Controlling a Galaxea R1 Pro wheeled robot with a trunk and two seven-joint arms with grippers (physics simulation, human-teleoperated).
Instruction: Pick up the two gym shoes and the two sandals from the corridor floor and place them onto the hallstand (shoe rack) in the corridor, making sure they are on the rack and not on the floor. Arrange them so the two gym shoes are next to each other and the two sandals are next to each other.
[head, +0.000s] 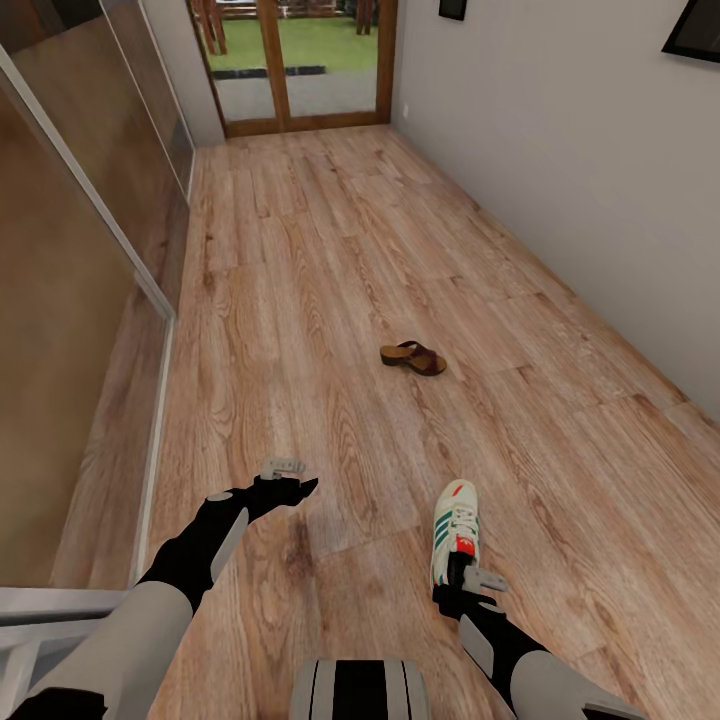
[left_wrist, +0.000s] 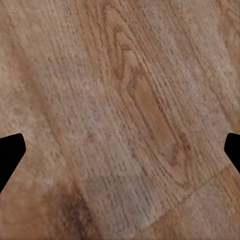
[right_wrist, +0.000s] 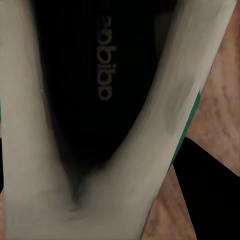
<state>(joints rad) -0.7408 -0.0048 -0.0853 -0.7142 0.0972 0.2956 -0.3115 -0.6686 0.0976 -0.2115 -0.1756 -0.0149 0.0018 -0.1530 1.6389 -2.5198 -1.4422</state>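
Head view, gym shoe (head: 455, 535): on the corridor floor (head: 330, 300) at the near right, right gripper (head: 462, 582) at its heel.
Head view, sandal (head: 413, 357): mid-floor, well apart from the shoe.
Head view, left gripper (head: 292, 482): above bare planks.
Left wrist view: fingers (left_wrist: 10, 155) apart, nothing between them.
Right wrist view: fingers (right_wrist: 210, 200) over the shoe's dark inside; clamped or not, cannot tell.

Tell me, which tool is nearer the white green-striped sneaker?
Right. The right tool is at the white green-striped sneaker's heel; the left tool hovers over bare floor beside it.
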